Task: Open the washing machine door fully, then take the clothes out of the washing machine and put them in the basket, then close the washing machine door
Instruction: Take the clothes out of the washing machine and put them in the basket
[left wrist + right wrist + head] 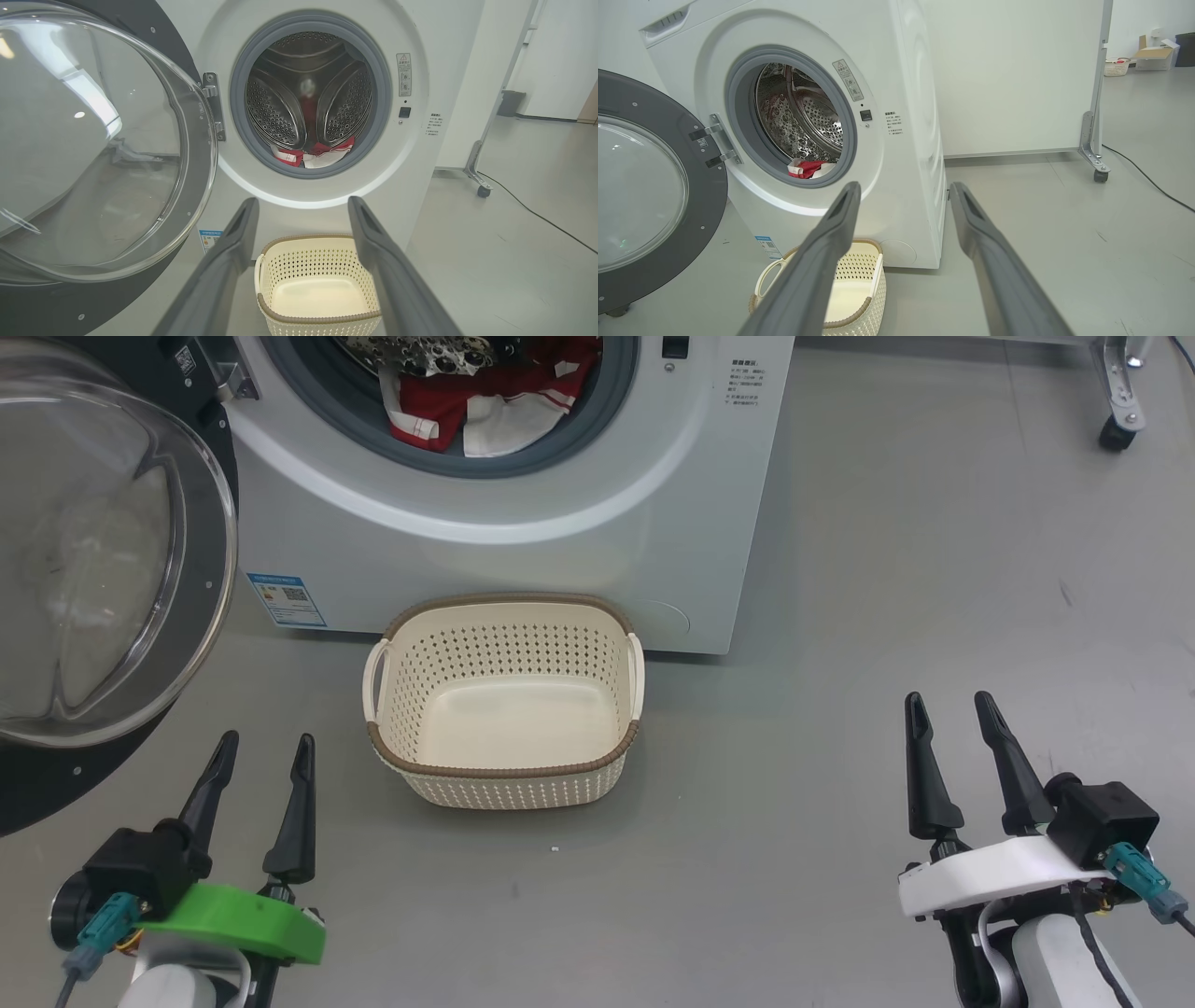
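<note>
The door (103, 569) stands swung wide at the far left. Below it the left fingers (299, 793) are spread apart, holding nothing. The clothes (485, 401) lie at the washer (523, 551) mouth; the basket (509, 606) sits on the floor just before it. The right fingers (922, 756) are spread, holding nothing

The washing machine door (93, 140) stood wide on my left, walling off that side. The drum (280, 112) mouth stood unblocked, the clothes (313, 156) low at its lip. The basket (509, 770) sat before the washing machine (560, 541), its inside free. The floor (887, 569) to the right lay bare; a wheeled frame (1120, 392) stood well off, I think.
</note>
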Controlling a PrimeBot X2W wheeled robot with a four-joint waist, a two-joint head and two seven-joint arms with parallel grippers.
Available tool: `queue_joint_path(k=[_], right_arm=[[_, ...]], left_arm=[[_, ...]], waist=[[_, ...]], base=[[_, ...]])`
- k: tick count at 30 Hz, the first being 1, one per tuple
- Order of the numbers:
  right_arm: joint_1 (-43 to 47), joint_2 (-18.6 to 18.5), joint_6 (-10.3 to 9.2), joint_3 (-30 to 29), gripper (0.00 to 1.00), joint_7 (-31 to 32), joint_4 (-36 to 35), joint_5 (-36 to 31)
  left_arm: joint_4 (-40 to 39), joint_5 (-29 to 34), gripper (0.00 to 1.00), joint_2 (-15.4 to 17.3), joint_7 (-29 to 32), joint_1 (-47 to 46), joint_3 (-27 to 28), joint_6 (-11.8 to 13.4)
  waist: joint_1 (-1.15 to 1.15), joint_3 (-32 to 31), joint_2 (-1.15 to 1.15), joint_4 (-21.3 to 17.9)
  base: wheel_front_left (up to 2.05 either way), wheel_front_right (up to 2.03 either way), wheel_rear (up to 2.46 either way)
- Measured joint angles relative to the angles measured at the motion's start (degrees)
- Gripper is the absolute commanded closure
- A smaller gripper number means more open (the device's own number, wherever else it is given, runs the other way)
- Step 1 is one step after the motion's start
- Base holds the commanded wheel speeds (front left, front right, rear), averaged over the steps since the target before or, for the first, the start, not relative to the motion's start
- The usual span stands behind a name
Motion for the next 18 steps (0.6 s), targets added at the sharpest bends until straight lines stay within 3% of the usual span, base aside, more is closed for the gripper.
queue_joint_path(k=[18], right_arm=[[-0.01, 0.12, 0.0, 0.12, 0.0, 0.0, 0.24, 0.0]], left_arm=[[-1.31, 0.0, 0.0, -0.05, 0.0, 0.37, 0.09, 0.0]], waist=[[0.0, 0.58, 0.0, 0.01]], base=[[0.0, 0.0, 0.0]])
